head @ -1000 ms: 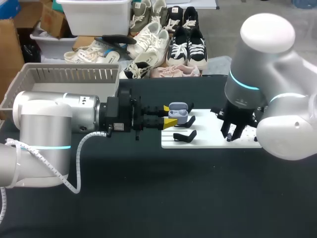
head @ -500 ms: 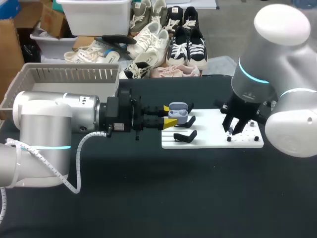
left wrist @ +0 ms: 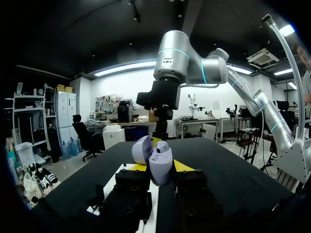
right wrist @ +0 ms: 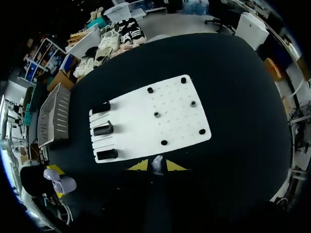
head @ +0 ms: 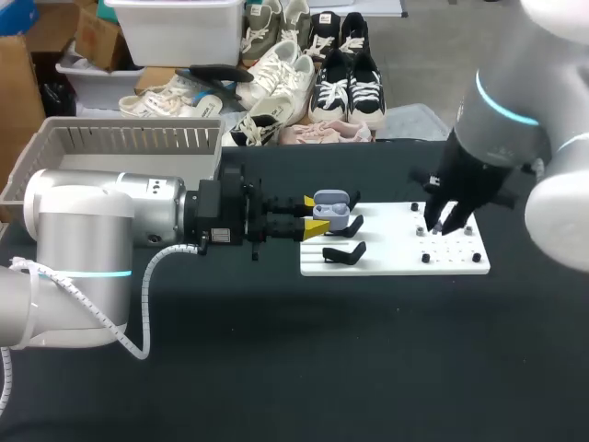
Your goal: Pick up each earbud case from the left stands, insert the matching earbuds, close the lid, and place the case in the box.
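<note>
Open lavender earbud case [left wrist: 160, 167], lid [left wrist: 142, 148] swung up, clamped between the yellow tips of the left hand [head: 315, 215], which lies level above the surface [head: 276, 368]. An earbud can be seen in the case. The grey box [head: 55, 152] sits well behind this hand, beside its arm. The right hand [right wrist: 157, 166] points straight down over the white board [right wrist: 180, 121], pinching a small pale earbud [right wrist: 157, 161]. Three black stands [right wrist: 103, 128] lie ahead of it.

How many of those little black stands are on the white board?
3, in a row along one edge of the white board: one stand nearest the held earbud case, one in the middle, one at the far end. None seems hidden.
</note>
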`<move>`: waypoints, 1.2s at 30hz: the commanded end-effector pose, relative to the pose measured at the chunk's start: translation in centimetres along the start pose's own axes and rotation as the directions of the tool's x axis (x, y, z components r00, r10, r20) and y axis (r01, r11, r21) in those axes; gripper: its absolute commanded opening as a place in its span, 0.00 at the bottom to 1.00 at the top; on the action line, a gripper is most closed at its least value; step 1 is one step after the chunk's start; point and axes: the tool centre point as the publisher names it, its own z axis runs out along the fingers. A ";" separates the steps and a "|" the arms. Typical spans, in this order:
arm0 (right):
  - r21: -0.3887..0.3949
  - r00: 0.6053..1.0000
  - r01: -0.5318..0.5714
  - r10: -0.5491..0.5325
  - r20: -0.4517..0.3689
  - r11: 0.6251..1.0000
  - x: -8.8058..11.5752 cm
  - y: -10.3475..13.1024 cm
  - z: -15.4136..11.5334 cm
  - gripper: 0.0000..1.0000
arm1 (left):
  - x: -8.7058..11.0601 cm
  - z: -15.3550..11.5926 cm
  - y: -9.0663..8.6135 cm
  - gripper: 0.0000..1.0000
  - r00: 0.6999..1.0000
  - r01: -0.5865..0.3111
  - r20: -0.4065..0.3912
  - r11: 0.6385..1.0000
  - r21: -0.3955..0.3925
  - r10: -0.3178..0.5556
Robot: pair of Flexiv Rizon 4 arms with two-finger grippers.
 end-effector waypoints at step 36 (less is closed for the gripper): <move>0.103 0.951 0.307 -0.309 0.005 0.946 1.8 3.0 -5.0 0.00 | 0.0 0.0 -0.1 0.00 1.000 -0.001 0.001 1.000 -0.003 0.001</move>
